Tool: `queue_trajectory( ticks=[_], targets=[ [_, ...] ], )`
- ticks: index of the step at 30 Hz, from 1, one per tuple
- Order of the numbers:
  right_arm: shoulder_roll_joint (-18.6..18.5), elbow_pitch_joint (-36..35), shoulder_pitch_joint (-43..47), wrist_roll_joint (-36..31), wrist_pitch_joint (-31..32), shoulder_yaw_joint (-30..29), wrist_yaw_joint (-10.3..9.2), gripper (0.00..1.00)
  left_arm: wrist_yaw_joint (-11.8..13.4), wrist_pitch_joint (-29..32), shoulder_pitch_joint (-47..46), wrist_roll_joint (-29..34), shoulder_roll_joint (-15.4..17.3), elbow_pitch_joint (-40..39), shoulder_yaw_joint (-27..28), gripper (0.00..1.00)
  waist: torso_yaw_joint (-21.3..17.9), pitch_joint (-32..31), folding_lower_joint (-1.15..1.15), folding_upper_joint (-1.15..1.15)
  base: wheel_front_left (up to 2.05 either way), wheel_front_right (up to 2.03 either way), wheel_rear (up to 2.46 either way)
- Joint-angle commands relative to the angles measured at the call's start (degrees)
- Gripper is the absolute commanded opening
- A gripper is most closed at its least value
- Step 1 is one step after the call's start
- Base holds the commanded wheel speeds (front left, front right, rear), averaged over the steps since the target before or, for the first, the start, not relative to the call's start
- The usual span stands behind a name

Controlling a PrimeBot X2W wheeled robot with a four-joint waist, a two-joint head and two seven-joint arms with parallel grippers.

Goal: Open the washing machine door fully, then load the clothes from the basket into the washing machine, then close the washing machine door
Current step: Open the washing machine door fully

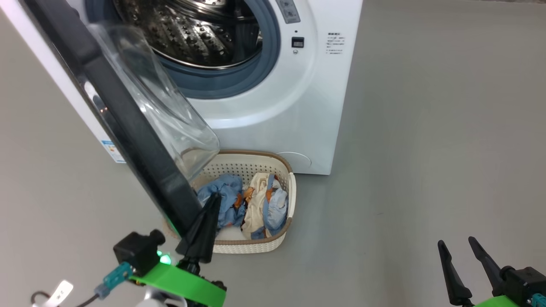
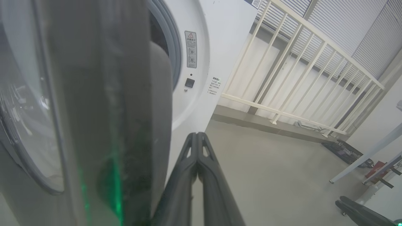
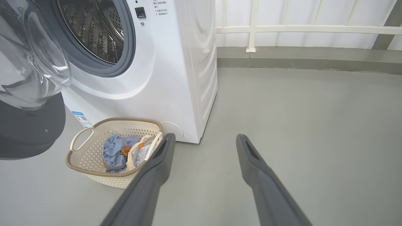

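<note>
The washing machine (image 1: 273, 106) stands at the top of the head view with its steel drum (image 1: 192, 34) exposed. Its door (image 1: 128, 128) is swung out toward me, black rim edge-on and glass bowl (image 1: 170, 115) bulging over the basket (image 1: 281, 238). The cream basket sits on the floor in front of the machine, holding the clothes: a light blue garment (image 1: 226, 200) and a cream one (image 1: 258, 204). My left gripper (image 1: 215, 197) is shut and empty, right beside the inner side of the door rim (image 2: 103, 110). My right gripper (image 1: 456, 242) hangs open and empty, low at the right, well away from the basket (image 3: 94, 171).
Grey floor (image 1: 426, 149) spreads wide to the right of the machine. A white railing (image 2: 298, 62) runs behind it along the wall, with a low step under it. Dark equipment and table legs (image 2: 361, 157) stand far right in the left wrist view.
</note>
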Motion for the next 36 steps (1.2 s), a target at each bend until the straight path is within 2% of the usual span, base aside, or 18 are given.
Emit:
queue_trajectory(
  ticks=[1,14,24,36],
  targets=[
    [-0.95,-1.61,-1.00,-0.47,-0.69,1.35,0.17,1.00,0.35,-0.36,0.05,0.58,1.55,-1.29,3.23,0.00,0.48,0.06,0.00,0.00,0.00,0.00,0.00],
    [-1.18,-1.74,-0.83,-0.77,-0.69,1.33,0.17,1.00,1.06,-0.36,3.86,2.07,1.54,-2.99,8.41,0.00,4.68,0.16,0.00,0.00,0.00,0.00,0.00],
    [-1.10,-1.98,-0.69,-0.99,-0.69,1.18,0.17,1.00,2.81,-0.36,5.77,4.34,1.54,-4.50,13.91,0.00,8.16,0.51,0.00,0.00,0.00,0.00,0.00],
    [-1.07,-2.22,-1.25,-1.12,-0.69,1.51,0.17,1.00,5.54,-0.36,6.15,7.42,1.82,-5.14,25.46,0.00,10.14,1.70,0.00,0.00,0.00,0.00,0.00]
  ],
)
